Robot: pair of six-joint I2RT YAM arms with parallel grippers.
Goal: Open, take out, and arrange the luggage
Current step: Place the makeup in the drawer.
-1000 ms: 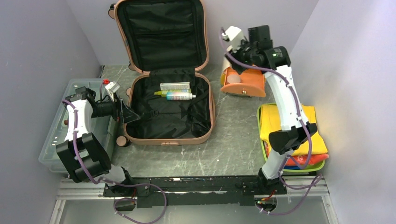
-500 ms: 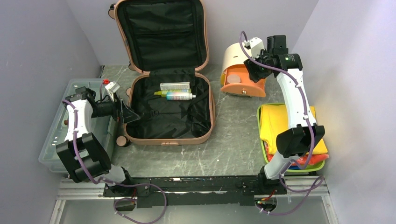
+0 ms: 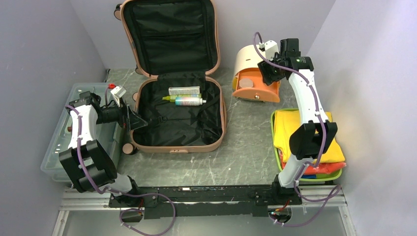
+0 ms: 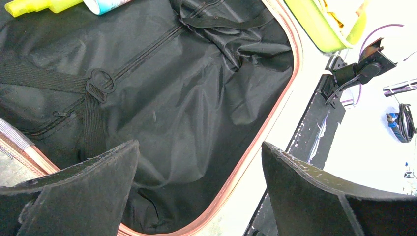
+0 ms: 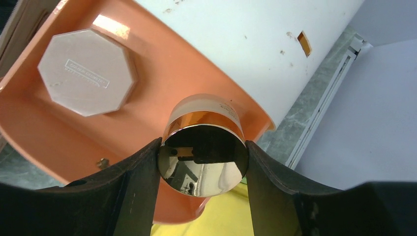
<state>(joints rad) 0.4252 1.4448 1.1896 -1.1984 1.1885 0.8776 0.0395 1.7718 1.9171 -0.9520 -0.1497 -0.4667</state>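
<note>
the luggage (image 3: 169, 130) lies open at upper centre of the top view, its lid propped against the back wall, so opening is done. emptying looks partly done: a flat pack (image 3: 184, 90), a yellow-green tube (image 3: 174, 98) and a teal tube (image 3: 191, 102) lie in its upper half. your right tool (image 5: 202, 152) pinches a small mirror-lidded jar (image 5: 206, 115) at the mouth of the orange box (image 5: 44, 137), upper right, where an octagonal jar (image 5: 86, 71) already sits. your left tool (image 4: 199, 147) hangs spread wide over the luggage's left rim, holding nothing. room is tight on the right, between the box's white hood (image 3: 246, 56) and the wall, with the lime-green tray (image 3: 274, 142) below. the clear bin (image 3: 56, 152) hems the left arm.
</note>
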